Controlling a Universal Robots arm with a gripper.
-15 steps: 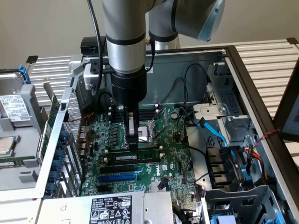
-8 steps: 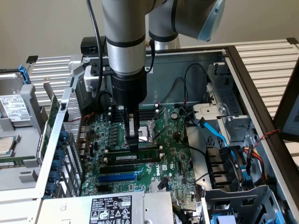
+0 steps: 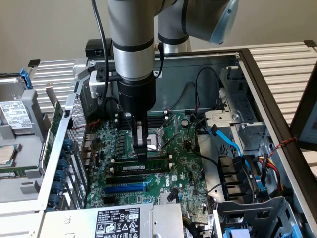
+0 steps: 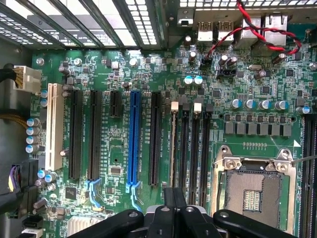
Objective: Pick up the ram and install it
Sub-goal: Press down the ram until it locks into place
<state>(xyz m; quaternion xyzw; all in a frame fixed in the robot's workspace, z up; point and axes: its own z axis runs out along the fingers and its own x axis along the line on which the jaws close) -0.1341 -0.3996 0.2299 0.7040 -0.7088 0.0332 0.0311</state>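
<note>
**Gripper down on the memory slots**

The exterior view takes in the whole open case (image 3: 257,74): inside it lie the motherboard (image 3: 183,148), cables, a blue cable (image 3: 229,141) and a labelled power supply (image 3: 119,221) at the near edge. The arm reaches down into the case, and the gripper (image 3: 141,154) stands on the ram (image 3: 143,167), a dark stick with a white label lying along the slots just beside the CPU socket (image 3: 156,139), between it and the blue slot (image 3: 125,189).

The wrist view looks straight onto the board: the blue slot (image 4: 133,139), a white slot (image 4: 53,126) farther from the socket, four memory slots (image 4: 190,144) just beside the CPU socket (image 4: 252,191), red wires (image 4: 257,29) near the rear ports. The fingers (image 4: 173,213) are closed together (no gap between them); whether they grip the ram or only press on it cannot be told.
</note>
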